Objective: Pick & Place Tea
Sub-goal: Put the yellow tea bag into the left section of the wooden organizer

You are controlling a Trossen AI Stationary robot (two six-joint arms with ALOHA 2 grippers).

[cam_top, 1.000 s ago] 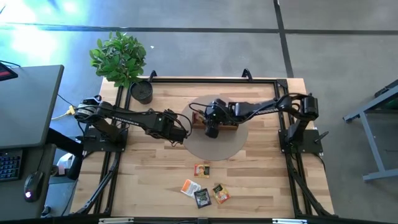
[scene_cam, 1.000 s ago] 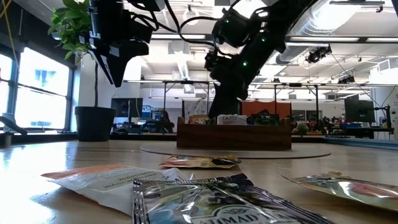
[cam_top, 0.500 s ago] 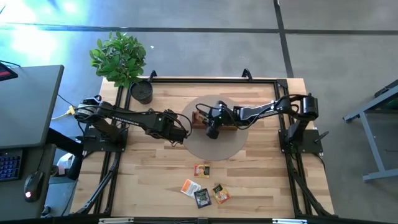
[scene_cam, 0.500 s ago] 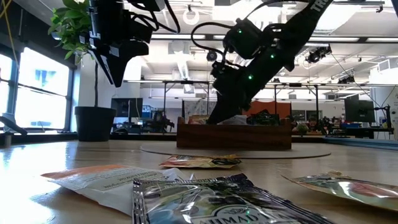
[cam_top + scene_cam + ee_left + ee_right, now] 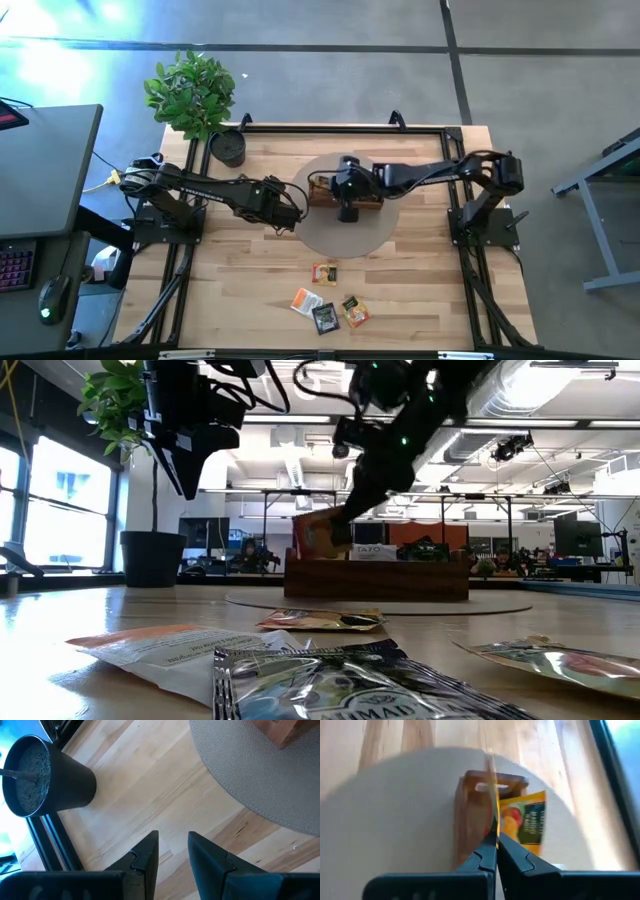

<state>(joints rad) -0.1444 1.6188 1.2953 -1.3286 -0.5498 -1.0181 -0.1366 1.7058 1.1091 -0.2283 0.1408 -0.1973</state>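
Note:
My right gripper (image 5: 496, 839) is shut on a yellow-and-orange tea packet (image 5: 320, 535) over the left end of the wooden tray (image 5: 377, 578). The tray stands on a round grey mat (image 5: 345, 232) at the table's middle. More packets stand inside the tray (image 5: 370, 551). Several tea packets (image 5: 324, 273) (image 5: 325, 318) lie flat on the wood near the front edge. My left gripper (image 5: 173, 845) hangs open over bare wood just left of the mat, with nothing between its fingers. My right gripper pinches the packet between its two fingers at one edge (image 5: 501, 831); in the low view this is the right edge (image 5: 340, 522). The fingers slant down from the table's right. The packet sticks out to the left beyond them, its lower edge about level with the tray's rim.
A black pot (image 5: 228, 148) with a leafy plant stands at the far left corner, close to my left arm. Black frame rails (image 5: 330, 128) run along the table's edges. Bare wood lies between the mat and the loose packets.
My right gripper has dipped into the tray's left end, rolled a little, and come up again with the yellow packet in its fingers. The packet now stands above the tray instead of inside it. The tray has stayed in place.

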